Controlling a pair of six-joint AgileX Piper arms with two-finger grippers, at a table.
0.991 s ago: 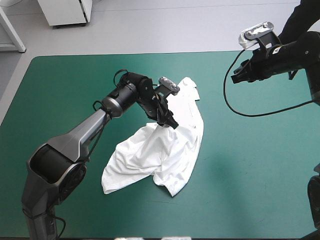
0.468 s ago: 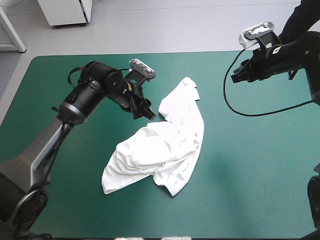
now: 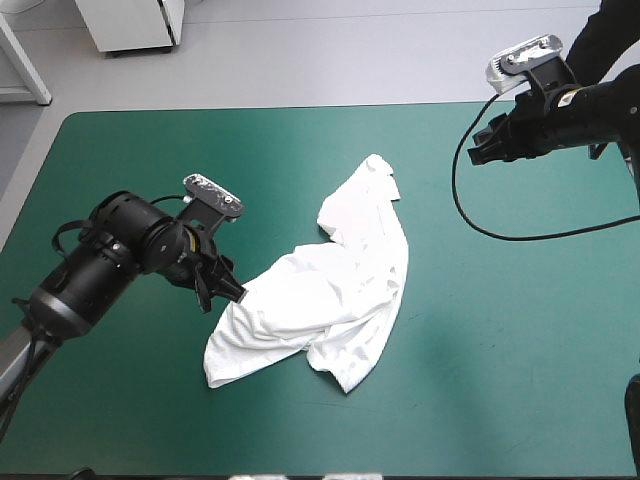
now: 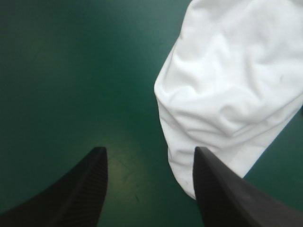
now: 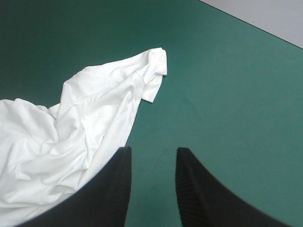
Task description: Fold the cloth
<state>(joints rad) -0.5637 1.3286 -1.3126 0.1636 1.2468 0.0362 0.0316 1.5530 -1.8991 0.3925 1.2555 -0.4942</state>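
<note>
at the middle of the teal-green cover [image 3: 520, 360] we see the t-shirt [image 3: 340, 280] lying as a crumpled white heap. it runs from a narrow end toward the table's far edge to a broader, rumpled part nearer the robot. we find the left gripper [image 3: 228, 291] raised at the heap's left side, its tips well above the cloth's edge and not touching it. in the left wrist view its black fingers [image 4: 80, 189] stand wide apart with bare cover between them and nothing held. a rounded fold of the t-shirt lies ahead of one finger and well below it. we see the right gripper [image 3: 482, 150] raised over the far right part of the table, well apart from the t-shirt. in its own view the two fingers [image 5: 113, 189] show a narrower gap, bare cover between them, gripping nothing. the heap spreads ahead and off to one side, partly behind one finger.
</note>
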